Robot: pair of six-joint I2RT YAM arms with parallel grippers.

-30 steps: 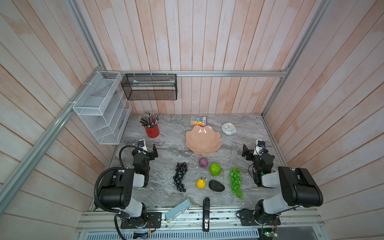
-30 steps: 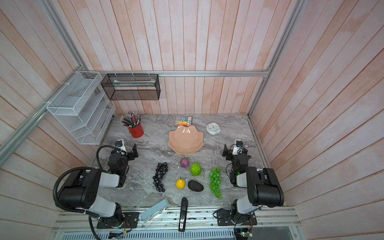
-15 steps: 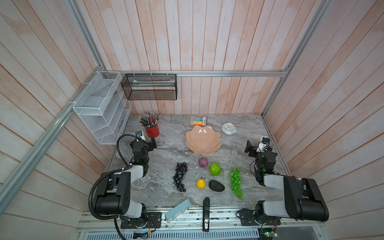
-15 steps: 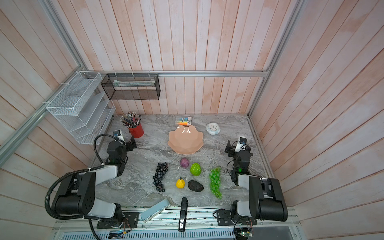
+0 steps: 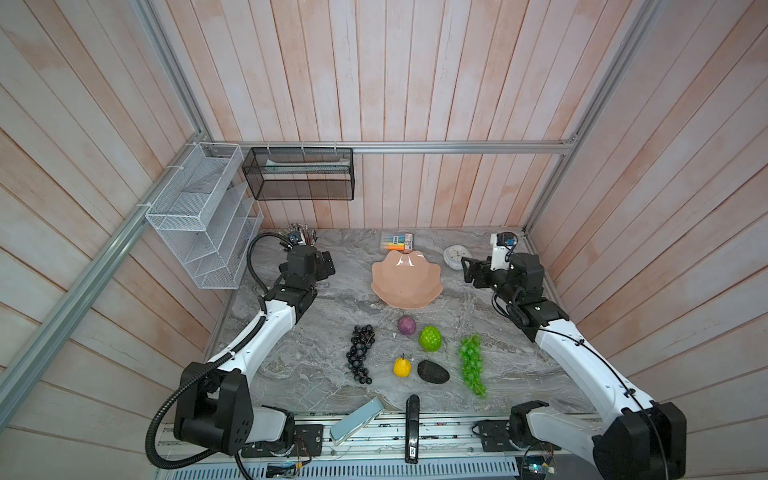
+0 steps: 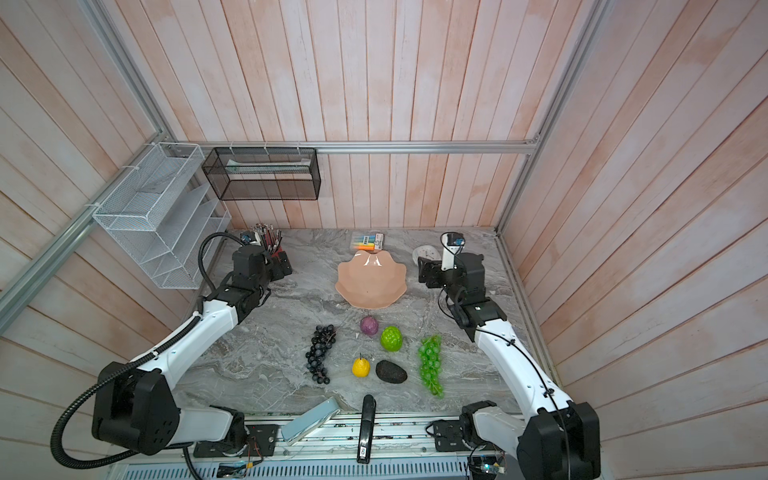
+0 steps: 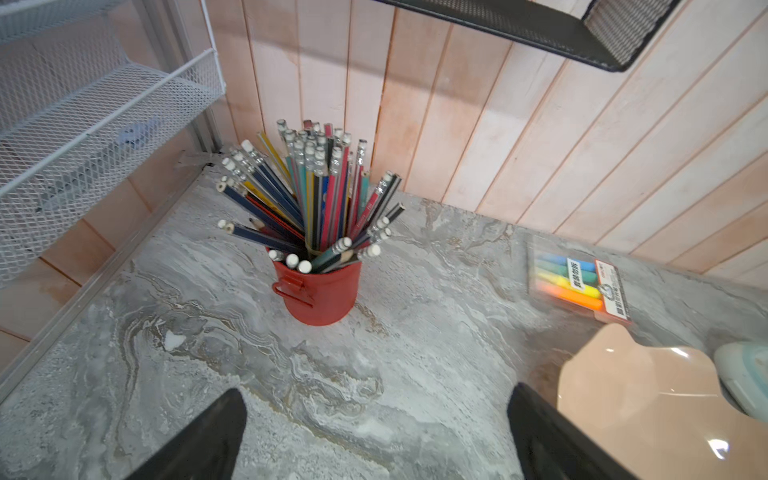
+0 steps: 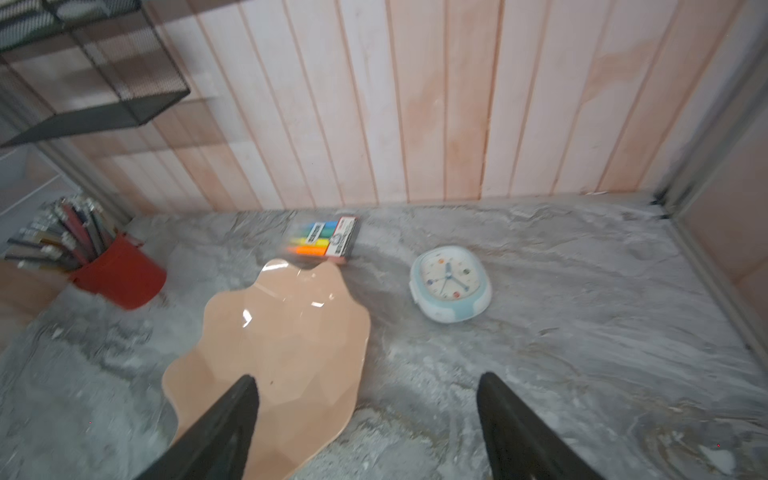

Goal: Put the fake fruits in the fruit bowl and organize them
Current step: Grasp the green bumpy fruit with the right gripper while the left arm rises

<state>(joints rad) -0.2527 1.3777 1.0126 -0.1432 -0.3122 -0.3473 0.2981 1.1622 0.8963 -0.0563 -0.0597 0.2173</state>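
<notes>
1. Marble bench [image 5: 291, 365] carried everything.
2. Peach fruit bowl [image 5: 405, 280] sat mid-back on it.
3. Hovering either side of the bowl, the left claw [image 7: 376, 399] and right claw [image 8: 368, 378] were both spread wide, gripping nothing.
4. Loose on bench before bowl: black grape bunch [image 5: 360, 353], green grape bunch [image 5: 471, 365], avocado [image 5: 433, 371], bright green bumpy fruit [image 5: 430, 338], purple round fruit [image 5: 406, 325], lemon [image 5: 402, 367].

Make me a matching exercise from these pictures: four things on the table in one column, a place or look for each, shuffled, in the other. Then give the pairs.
Things
1. black grape bunch
2. green grape bunch
3. fruit bowl
4. clock

Place or look
A. white, round, lying face up
B. peach-pink, empty
C. leftmost fruit in both top views
D. rightmost fruit in both top views

Pairs: 1-C, 2-D, 3-B, 4-A
</notes>
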